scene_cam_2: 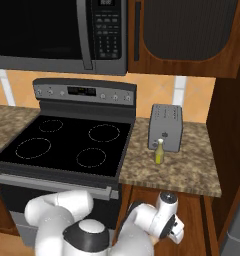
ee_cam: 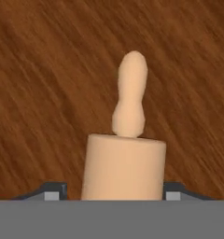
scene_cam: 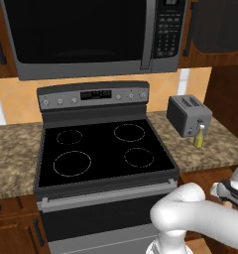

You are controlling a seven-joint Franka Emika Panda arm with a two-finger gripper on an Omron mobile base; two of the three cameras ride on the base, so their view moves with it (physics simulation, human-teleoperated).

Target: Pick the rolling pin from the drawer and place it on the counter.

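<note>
Lying between the pincer fingertips, seemingly gripped: rolling pin.

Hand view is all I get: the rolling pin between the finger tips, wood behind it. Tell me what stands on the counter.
Observer: A grey toaster stands on the counter, right of the stove and close to the back wall.
Operator: Report anything in front of it.
Observer: A slim yellow-green bottle stands upright just in front of the toaster.
Operator: Point me to bare granite.
Observer: The strip along the counter's front edge, ahead of the bottle and to its right, has nothing on it.
</note>
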